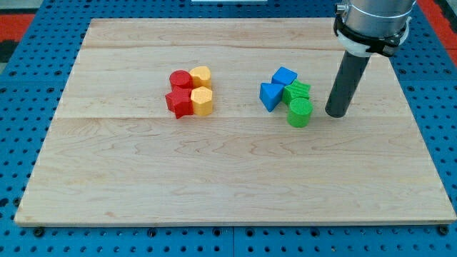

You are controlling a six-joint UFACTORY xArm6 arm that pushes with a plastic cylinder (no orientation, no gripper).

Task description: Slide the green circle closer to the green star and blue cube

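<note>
The green circle [300,113] sits right of the board's middle, touching the green star [297,91] just above it. The blue cube [284,76] lies at the star's upper left, and a blue triangular block [270,96] lies left of the star. My tip [337,114] rests on the board just to the right of the green circle, a small gap away from it.
A cluster left of the middle holds a red circle [180,78], a red star [178,103], a yellow block [201,76] and a yellow hexagon [202,102]. The wooden board [228,178] is bordered by blue pegboard.
</note>
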